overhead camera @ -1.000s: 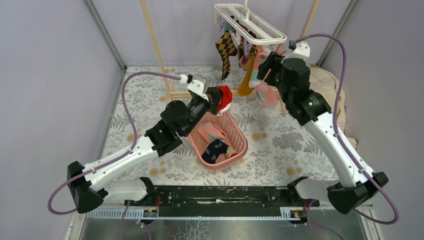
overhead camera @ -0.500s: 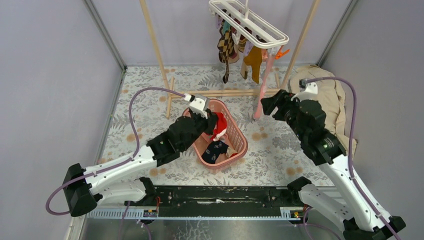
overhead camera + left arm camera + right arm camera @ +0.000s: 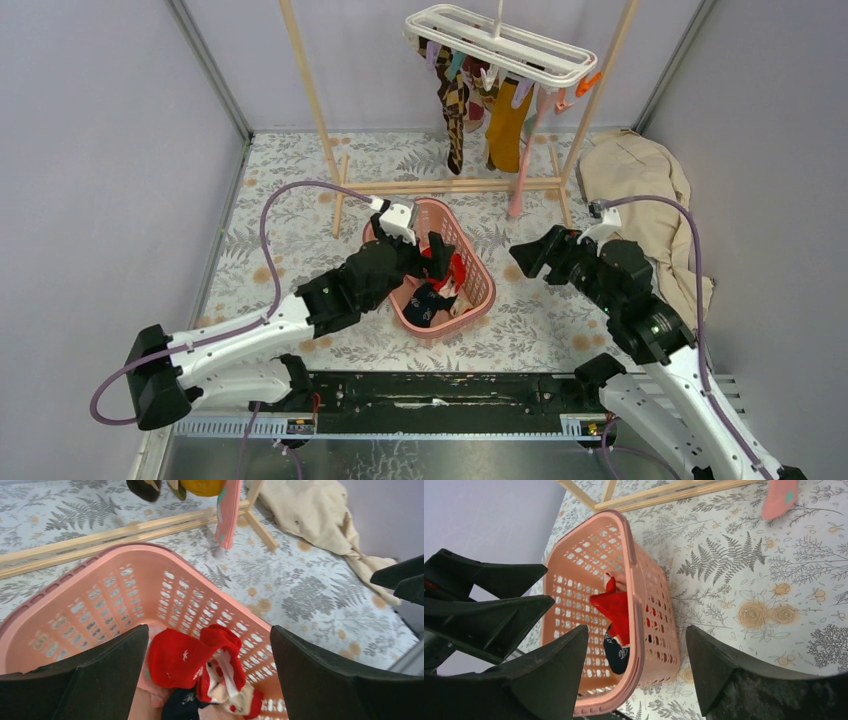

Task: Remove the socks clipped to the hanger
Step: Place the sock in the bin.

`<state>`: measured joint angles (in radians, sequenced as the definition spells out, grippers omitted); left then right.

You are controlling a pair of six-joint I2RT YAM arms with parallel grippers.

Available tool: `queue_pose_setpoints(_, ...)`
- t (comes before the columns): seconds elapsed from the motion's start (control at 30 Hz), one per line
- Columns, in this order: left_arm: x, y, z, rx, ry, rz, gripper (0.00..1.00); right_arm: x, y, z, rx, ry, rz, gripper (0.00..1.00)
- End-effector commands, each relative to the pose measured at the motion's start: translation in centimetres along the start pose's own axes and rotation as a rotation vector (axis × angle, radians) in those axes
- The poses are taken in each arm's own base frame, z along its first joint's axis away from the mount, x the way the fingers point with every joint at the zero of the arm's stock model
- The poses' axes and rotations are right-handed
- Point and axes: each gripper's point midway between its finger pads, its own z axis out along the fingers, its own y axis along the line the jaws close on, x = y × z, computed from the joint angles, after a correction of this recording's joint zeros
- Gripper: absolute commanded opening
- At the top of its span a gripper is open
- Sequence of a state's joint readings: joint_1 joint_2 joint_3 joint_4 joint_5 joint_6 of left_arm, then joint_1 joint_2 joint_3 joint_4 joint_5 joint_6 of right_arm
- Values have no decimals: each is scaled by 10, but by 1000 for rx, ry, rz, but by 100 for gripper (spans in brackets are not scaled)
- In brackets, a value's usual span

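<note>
The white hanger [image 3: 497, 45] hangs from the rack's rod at the back. Several socks stay clipped under it, among them a brown argyle one [image 3: 455, 105], a mustard one [image 3: 508, 125] and a long pink one [image 3: 522, 180], whose toe shows in the left wrist view [image 3: 228, 510]. My left gripper [image 3: 435, 262] [image 3: 209, 630] is open over the pink basket [image 3: 482, 280]. A red sock with white stars [image 3: 182, 657] lies loose below it, on a navy sock [image 3: 616, 652]. My right gripper [image 3: 528, 257] [image 3: 636, 629] is open and empty, to the right of the basket.
A wooden rack [image 3: 310, 95] with floor rails [image 3: 440, 185] stands at the back. A large beige cloth [image 3: 640, 180] lies at the right wall. The basket's rim [image 3: 631, 555] sits between both grippers. Grey walls close in on the left and right.
My left gripper opened and let the red sock drop into the basket. My right arm came down and back from the hanger, empty. The hanger swung round.
</note>
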<state>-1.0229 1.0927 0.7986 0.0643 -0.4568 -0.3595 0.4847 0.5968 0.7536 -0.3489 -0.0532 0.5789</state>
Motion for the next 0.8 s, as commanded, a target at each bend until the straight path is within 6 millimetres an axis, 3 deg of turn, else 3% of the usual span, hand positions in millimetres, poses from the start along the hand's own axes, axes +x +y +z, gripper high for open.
queue_pose_setpoints(0.0, -19, -17, -21, 53, -37, -48, 99, -4, 13, -25, -61, -14, -35, 79)
queue_pose_setpoints(0.17, -13, -30, -35, 129, -12, -49, 99, -5, 9, -43, -56, -30, -107, 80)
queue_pose_setpoints(0.47, 0, -19, -51, 119, 44, -11, 99, 20, 5, -25, -140, 8, -233, 82)
queue_pose_setpoints(0.77, -1, -18, -68, 149, 55, -62, 99, 15, 22, -29, -228, -17, -233, 83)
